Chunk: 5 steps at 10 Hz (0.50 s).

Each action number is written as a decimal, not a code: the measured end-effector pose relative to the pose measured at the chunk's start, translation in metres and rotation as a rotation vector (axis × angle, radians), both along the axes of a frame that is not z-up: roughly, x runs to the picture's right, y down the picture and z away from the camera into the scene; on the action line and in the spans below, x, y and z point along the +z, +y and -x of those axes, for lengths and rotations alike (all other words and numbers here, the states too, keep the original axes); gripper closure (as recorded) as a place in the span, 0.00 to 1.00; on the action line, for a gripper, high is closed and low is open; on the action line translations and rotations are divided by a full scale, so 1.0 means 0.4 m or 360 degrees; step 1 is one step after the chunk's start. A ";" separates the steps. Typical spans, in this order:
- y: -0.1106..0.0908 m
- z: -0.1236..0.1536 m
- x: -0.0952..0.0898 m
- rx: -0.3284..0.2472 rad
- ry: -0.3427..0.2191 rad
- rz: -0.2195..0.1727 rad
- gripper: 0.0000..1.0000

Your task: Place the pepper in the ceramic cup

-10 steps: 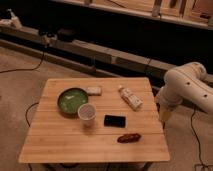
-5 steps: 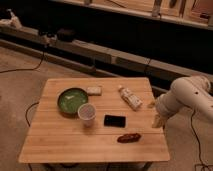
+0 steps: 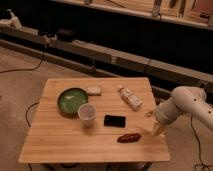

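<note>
Over the past half second the robot's white arm (image 3: 187, 102) has swung lower at the right of the wooden tabletop (image 3: 70, 145). That has brought the tool (image 3: 158, 130) down from above the right edge to a spot low over the boards near the front right corner. Nothing resting on the tabletop has shifted in that time.

From the left, a wide green bowl (image 3: 72, 100) sits on the left half. The ceramic cup (image 3: 87, 114), white and upright with its mouth open to the ceiling, stands just beside the bowl's front right rim. A small pale block (image 3: 93, 90) lies behind them, close to the bowl's far right side.

Toward the middle, a flat black rectangle (image 3: 115, 120) lies right of the cup. The pepper (image 3: 129, 137), dark reddish-brown, lies in front of that rectangle near the front edge. Its long axis runs roughly left to right, along that edge, with the right end tipped slightly toward the back. Which end is the stem cannot be told.

Behind it a white tube (image 3: 130, 97) lies on a diagonal, its near end pointing to the right; any writing on it cannot be read.

The pepper lies just left of the tool and a little nearer the front edge, apart from it. The tool holds nothing that can be seen, and how far open it is cannot be told.
</note>
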<state>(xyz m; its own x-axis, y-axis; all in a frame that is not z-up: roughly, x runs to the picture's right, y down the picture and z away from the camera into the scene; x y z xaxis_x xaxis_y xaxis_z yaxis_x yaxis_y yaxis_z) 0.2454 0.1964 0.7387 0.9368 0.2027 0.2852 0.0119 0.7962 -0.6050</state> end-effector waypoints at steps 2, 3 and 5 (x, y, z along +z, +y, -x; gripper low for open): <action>0.019 0.016 0.046 -0.0047 -0.0040 0.0003 0.35; 0.021 0.030 0.076 -0.0089 -0.0054 -0.0003 0.35; 0.022 0.055 0.118 -0.0159 -0.0063 -0.0015 0.35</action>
